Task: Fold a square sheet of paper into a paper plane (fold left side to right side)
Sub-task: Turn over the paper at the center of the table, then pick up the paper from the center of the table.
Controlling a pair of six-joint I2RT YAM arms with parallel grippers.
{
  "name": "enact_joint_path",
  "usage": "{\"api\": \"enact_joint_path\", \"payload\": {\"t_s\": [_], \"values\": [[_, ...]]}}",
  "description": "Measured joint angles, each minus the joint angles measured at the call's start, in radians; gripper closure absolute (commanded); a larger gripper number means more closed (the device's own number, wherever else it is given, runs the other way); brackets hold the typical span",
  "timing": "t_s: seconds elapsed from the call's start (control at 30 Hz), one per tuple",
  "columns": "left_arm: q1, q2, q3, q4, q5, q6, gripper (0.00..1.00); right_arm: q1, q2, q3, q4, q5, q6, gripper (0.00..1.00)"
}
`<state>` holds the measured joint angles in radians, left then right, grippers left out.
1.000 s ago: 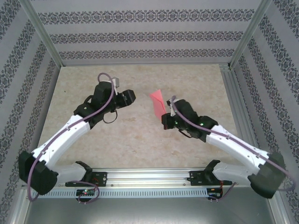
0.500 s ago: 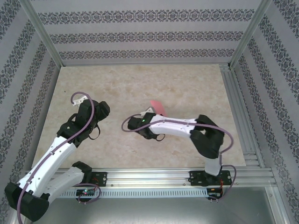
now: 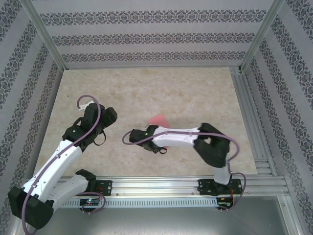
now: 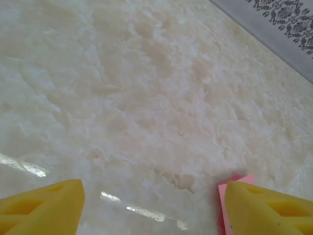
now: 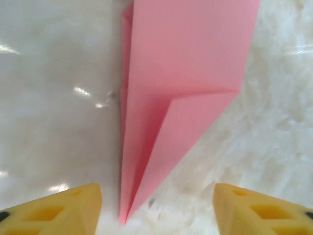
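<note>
Pink paper is folded into a pointed plane [image 5: 166,112]; right gripper [image 5: 156,208] over it and left gripper [image 4: 152,203] nearby are spread empty; folding is still going on.

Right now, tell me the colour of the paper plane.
The paper plane is plain pink, best seen in the right wrist view.

— What did your paper plane [image 3: 159,120] look like?
— You had plain pinkish-red paper folded into a dart: wide at one end, narrowing to a sharp point, with layers overlapping.
— Where was it?
— It lay on the marbled table [image 3: 195,88], near the middle.
</note>
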<state>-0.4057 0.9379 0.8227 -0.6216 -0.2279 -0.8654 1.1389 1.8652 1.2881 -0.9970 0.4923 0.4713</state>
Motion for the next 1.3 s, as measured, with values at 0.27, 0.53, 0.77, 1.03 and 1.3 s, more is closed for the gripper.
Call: {"api": "enact_joint_path", "payload": {"t_s": [0.27, 0.53, 0.77, 1.03, 1.3], "values": [[-0.002, 0.199, -0.050, 0.223, 0.311, 0.021, 0.26, -0.147, -0.449, -0.249, 0.210, -0.228, 0.005, 0.28], [-0.130, 0.544, 0.010, 0.424, 0.523, 0.019, 0.30, -0.498, -0.747, -0.581, 0.531, -0.539, 0.047, 0.17], [-0.166, 0.735, 0.099, 0.521, 0.567, -0.002, 0.39, -0.722, -0.813, -0.760, 0.753, -0.809, 0.109, 0.16], [-0.191, 0.904, 0.185, 0.556, 0.615, -0.014, 0.58, -0.805, -0.829, -0.832, 0.845, -0.962, 0.138, 0.16], [-0.193, 0.926, 0.193, 0.600, 0.635, -0.007, 0.93, -0.895, -0.782, -0.884, 0.953, -1.105, 0.159, 0.19]]}}
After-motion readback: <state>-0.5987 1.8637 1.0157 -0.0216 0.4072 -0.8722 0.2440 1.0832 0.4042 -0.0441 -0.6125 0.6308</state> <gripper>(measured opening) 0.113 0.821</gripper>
